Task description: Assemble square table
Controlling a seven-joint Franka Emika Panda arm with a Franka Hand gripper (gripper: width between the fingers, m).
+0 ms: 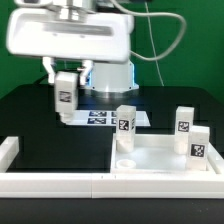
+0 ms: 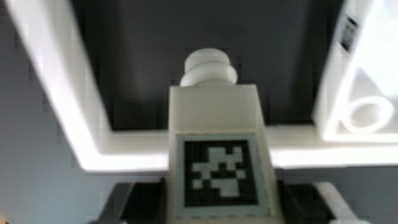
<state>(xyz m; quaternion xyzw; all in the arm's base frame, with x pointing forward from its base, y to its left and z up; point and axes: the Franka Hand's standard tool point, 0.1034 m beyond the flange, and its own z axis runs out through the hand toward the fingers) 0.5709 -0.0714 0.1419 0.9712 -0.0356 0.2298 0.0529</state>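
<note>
The white square tabletop (image 1: 150,152) lies at the exterior view's right. Three white legs with tags stand upright on it: one at its far left corner (image 1: 125,122), two on its right side (image 1: 184,121) (image 1: 199,143). A round socket (image 1: 125,161) shows bare at its near left corner. My gripper (image 1: 66,103) hangs above the table, left of the tabletop, and is shut on a fourth tagged leg (image 1: 66,95). In the wrist view the gripper (image 2: 217,203) holds this leg (image 2: 217,140) between dark fingers (image 2: 143,203), its round peg (image 2: 208,68) pointing away. A tabletop corner (image 2: 366,100) shows beside it.
The marker board (image 1: 100,117) lies flat on the black table behind the gripper. A long white border rail (image 1: 60,183) runs along the front and turns up at the left end (image 1: 8,152). It also shows in the wrist view (image 2: 71,100) under the held leg.
</note>
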